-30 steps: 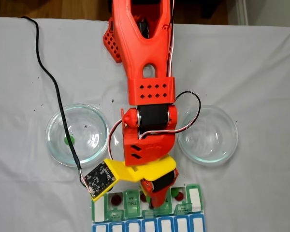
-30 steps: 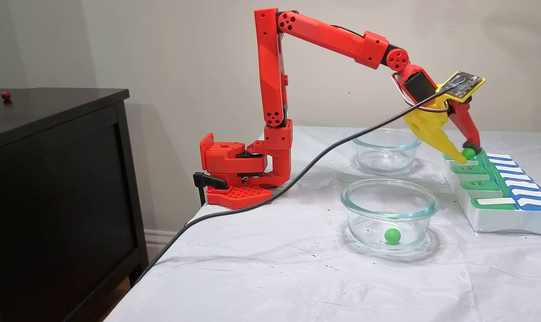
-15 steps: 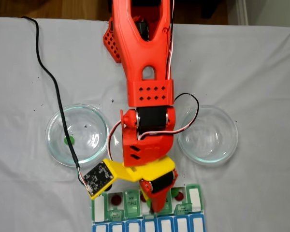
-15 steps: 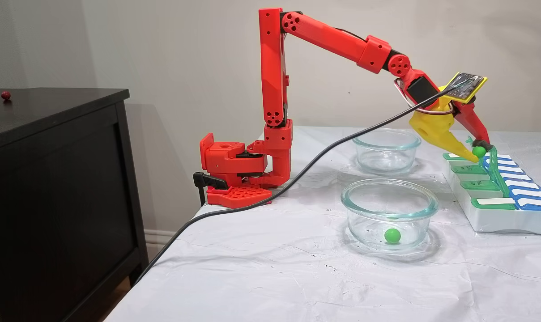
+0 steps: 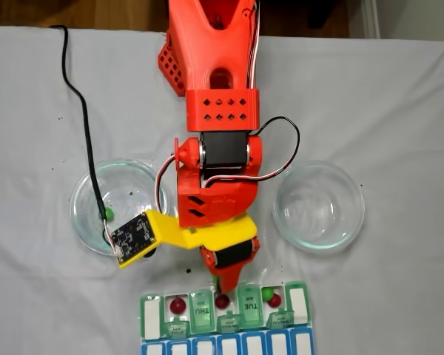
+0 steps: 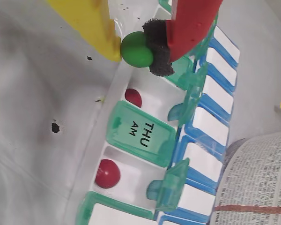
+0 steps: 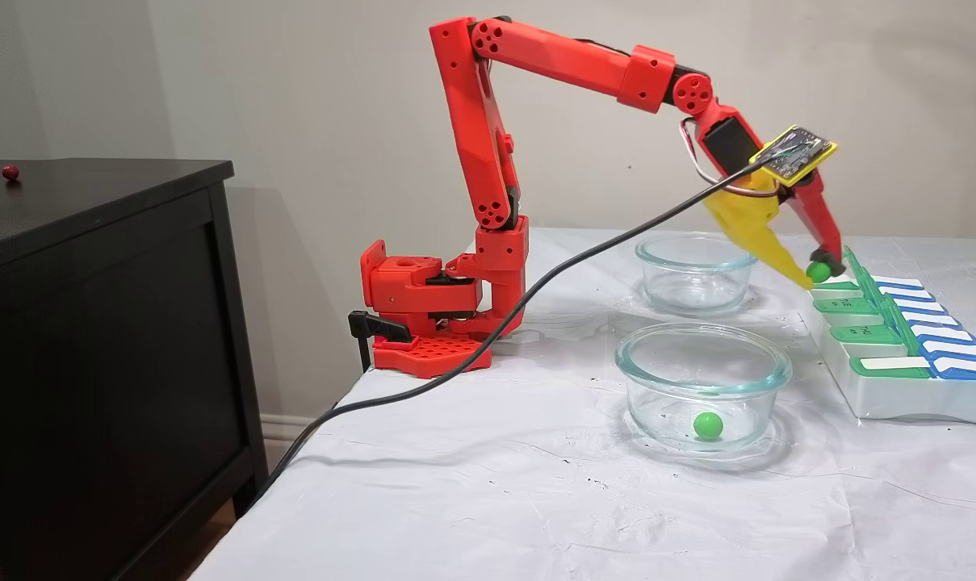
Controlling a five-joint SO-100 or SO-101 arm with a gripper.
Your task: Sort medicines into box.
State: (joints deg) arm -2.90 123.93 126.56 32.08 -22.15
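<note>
**Over the organizer's near edge, claw pinching a green ball**

Top centre of the wrist view: the gripper (image 6: 136, 47) is pinched on a green ball (image 6: 136, 49), yellow finger on the left, red finger with a black foam pad on the right. The ball hangs just above the pill organizer (image 6: 107, 105) at its outer wall.

Below it in that view, one dark red ball (image 6: 133, 97) lies in an open compartment, the shut THU AM lid (image 6: 139, 133) comes next, and a second red ball (image 6: 107, 173) sits in the open compartment beyond.

Lower centre of the side fixed view, another green ball (image 7: 707, 424) rests in the nearer glass dish (image 7: 766, 365); the held ball (image 7: 818, 272) is at the right, over the organizer's far end.
</note>
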